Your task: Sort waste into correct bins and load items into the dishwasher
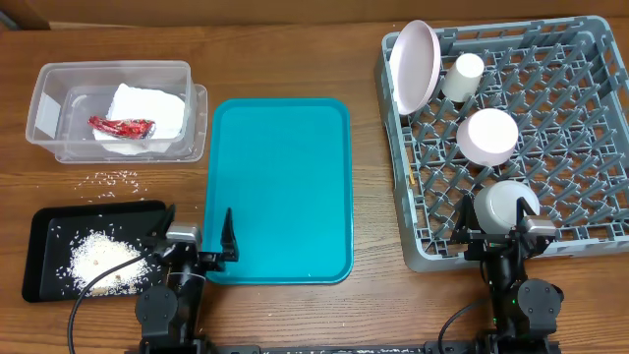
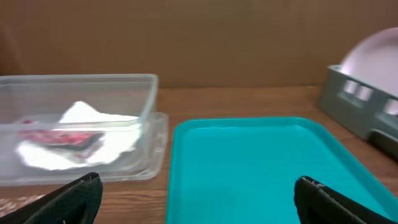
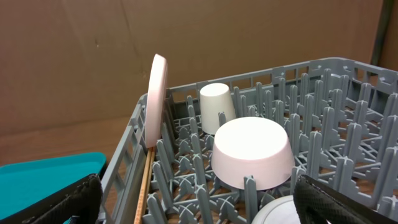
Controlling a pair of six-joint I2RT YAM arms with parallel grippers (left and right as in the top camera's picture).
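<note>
The left hand (image 1: 197, 226) hangs open with its fingers spread wide, holding nothing, over the near edge of the teal tray (image 1: 280, 187). Beside it lies the black tray (image 1: 44, 231) with a heap of rice (image 1: 98, 258); a few grains (image 1: 116, 178) are scattered on the wooden tabletop (image 1: 285, 49). Farther back, the clear tub (image 1: 59, 74) holds the white napkin (image 1: 152, 108) and the red wrapper (image 1: 123, 127).

The right hand (image 1: 499, 228) is also wide open and empty, at the near edge of the grey dish rack (image 1: 580, 128). The grey-green bowl (image 1: 501, 205) sits in the rack just ahead of it. Beyond are the upturned pink bowl (image 1: 488, 136) and cup (image 1: 464, 76), and the plate (image 1: 413, 67) stands on edge. A plain brown wall (image 2: 217, 37) backs the tabletop.
</note>
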